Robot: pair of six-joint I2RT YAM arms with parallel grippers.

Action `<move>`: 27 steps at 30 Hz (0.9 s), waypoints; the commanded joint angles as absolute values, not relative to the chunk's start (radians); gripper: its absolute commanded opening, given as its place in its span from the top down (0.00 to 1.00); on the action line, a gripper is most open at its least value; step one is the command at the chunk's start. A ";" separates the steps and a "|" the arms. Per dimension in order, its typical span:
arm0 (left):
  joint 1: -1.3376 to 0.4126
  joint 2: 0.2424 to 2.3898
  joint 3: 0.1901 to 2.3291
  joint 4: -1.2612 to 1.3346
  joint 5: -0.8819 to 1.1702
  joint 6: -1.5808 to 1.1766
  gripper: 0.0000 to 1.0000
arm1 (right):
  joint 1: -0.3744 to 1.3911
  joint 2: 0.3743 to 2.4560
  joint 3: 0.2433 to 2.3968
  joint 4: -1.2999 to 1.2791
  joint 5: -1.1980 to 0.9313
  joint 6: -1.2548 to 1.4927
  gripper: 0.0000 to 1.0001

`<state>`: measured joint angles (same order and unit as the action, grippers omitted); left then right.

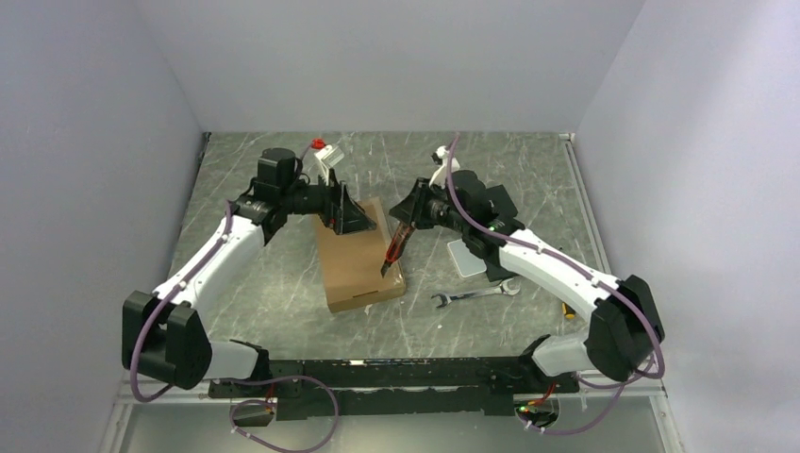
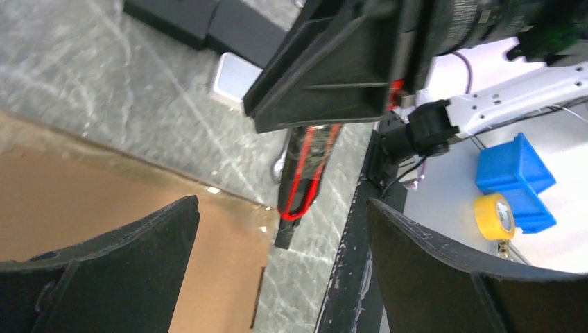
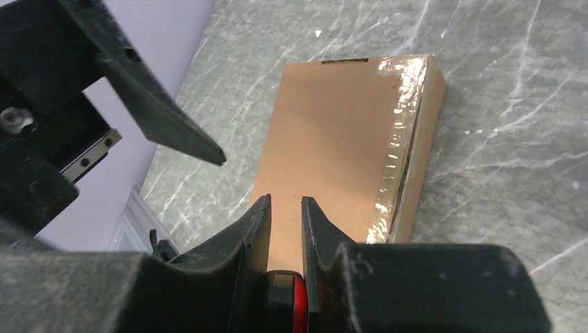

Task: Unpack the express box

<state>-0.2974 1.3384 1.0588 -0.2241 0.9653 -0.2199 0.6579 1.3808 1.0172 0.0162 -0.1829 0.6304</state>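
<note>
The express box, a flat brown carton, lies closed in the middle of the table, with clear tape along one long edge. My left gripper hovers over its far end, jaws wide apart and empty; the wrist view shows the box below the left gripper. My right gripper is shut on a black and red cutter that points down at the box's right edge. The cutter also shows in the left wrist view. In the right wrist view the right gripper clamps the cutter above the box.
A wrench lies right of the box, with a white flat pad behind it. A red cable plug sits on my left arm's wrist camera. Black flat boxes lie on the table. Off the table are a blue bin and yellow tape.
</note>
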 commanded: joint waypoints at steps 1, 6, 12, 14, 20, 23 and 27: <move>-0.371 1.224 1.030 -0.103 1.046 -0.252 0.04 | 0.650 1.273 0.981 0.142 -0.153 0.704 1.00; -0.429 1.276 1.059 -0.160 1.071 -0.208 0.19 | 0.652 1.228 1.004 0.152 -0.194 0.733 1.00; -0.432 1.313 1.062 -0.122 1.196 -0.239 0.29 | 0.652 1.163 0.982 0.143 -0.192 0.737 1.00; -0.435 1.317 1.054 -0.095 1.231 -0.259 0.23 | 0.652 1.163 0.989 0.146 -0.206 0.733 1.00; -0.442 1.379 1.030 0.104 1.345 -0.421 0.17 | 0.652 1.160 0.975 0.223 -0.283 0.748 1.00; -0.445 1.403 1.018 0.140 1.349 -0.455 0.26 | 0.652 1.157 0.965 0.255 -0.292 0.764 1.00; -0.446 1.431 1.001 0.257 1.376 -0.547 0.48 | 0.652 1.152 0.933 0.344 -0.304 0.794 1.00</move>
<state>-0.4400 1.4151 1.0176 0.0811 1.3006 -0.4309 0.6552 1.1782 0.9504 0.1928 -0.2741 0.7551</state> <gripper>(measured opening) 0.623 0.238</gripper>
